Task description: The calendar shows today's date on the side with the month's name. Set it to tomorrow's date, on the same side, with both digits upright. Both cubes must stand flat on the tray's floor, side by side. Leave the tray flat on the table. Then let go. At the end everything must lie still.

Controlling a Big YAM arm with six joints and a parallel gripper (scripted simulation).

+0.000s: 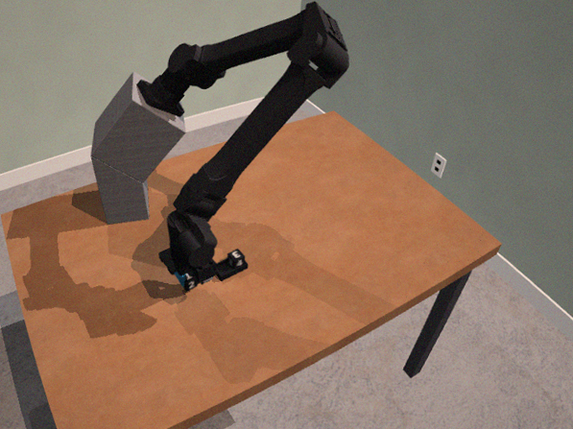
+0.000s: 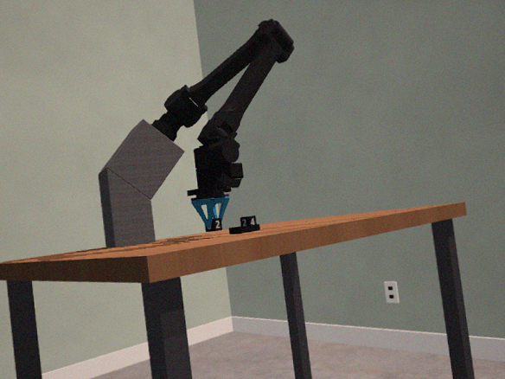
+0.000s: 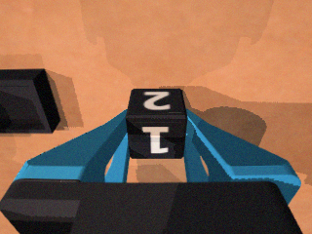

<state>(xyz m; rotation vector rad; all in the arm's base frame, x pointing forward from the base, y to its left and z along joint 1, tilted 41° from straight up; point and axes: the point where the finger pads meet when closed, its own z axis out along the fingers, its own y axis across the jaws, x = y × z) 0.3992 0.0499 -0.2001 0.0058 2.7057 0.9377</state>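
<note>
The table (image 1: 356,206) is carrying the tray (image 2: 244,228), one cube (image 2: 248,221) sitting in it. Just left, the claw (image 2: 213,226) is pinching the other cube (image 3: 156,122) low over the wood. Re-orienting step, I'd say; next, seat it in the tray.

The top view looks down obliquely on the whole desk (image 1: 327,195). The exterior view faces it from low and afar. The wrist view peers closely past the fingers; all share the cube (image 3: 157,122).

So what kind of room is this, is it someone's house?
Probably a plain indoor room set up as a robot workspace, not clearly a home. There are bare green walls, a wall socket, grey carpet, and a wooden table holding only the arm's stand and a small cube calendar.
</note>
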